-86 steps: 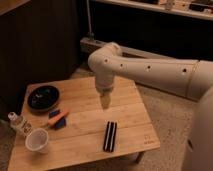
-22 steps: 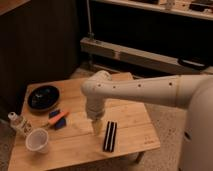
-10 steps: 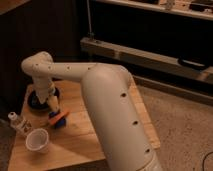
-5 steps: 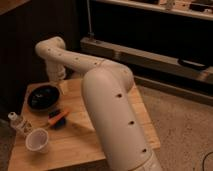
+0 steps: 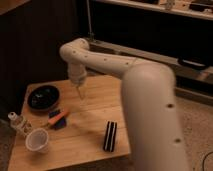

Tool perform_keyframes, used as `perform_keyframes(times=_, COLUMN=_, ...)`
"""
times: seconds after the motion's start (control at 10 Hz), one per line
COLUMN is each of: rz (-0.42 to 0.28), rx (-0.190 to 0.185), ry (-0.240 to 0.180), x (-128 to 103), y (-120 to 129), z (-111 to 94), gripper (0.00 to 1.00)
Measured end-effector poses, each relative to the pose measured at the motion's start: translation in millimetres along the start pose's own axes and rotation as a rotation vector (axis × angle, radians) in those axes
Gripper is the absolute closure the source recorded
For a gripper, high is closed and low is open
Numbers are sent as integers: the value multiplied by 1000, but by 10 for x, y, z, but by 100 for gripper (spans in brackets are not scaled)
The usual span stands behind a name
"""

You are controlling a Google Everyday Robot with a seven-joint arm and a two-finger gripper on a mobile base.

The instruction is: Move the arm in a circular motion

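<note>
My cream-white arm (image 5: 145,95) fills the right of the camera view as a thick rounded segment with small dark screw holes. It reaches left, bends at an elbow (image 5: 74,51) and turns down. It tapers to the small beige gripper (image 5: 80,93), which hangs well above the wooden table (image 5: 90,122), right of a black bowl (image 5: 43,97). The gripper holds nothing that I can see.
On the table: a white cup (image 5: 38,141) at the front left, a small bottle (image 5: 17,122) at the left edge, an orange-and-blue item (image 5: 59,118), a black striped block (image 5: 110,136). Dark shelving and a metal rail (image 5: 165,52) stand behind.
The arm has swung right and forward: its elbow moved from the table's back-left, and the tip went from beside the bowl's far side to the table's middle-back.
</note>
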Motion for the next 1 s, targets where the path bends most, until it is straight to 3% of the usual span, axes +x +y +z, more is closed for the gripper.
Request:
perform_keyframes(times=0.3, rz=136, rx=8, ry=11, x=303, y=706, z=-73, gripper=35)
perform_keyframes(times=0.6, rz=236, rx=-18, ry=2, x=408, y=1528, z=-25, gripper=35)
perform_keyframes(times=0.8, rz=216, rx=-40, ry=-24, x=383, y=1936, z=49, gripper=35)
perform_keyframes(times=1.0, rz=170, rx=-60, ry=-45, x=334, y=2074, z=116, gripper=35)
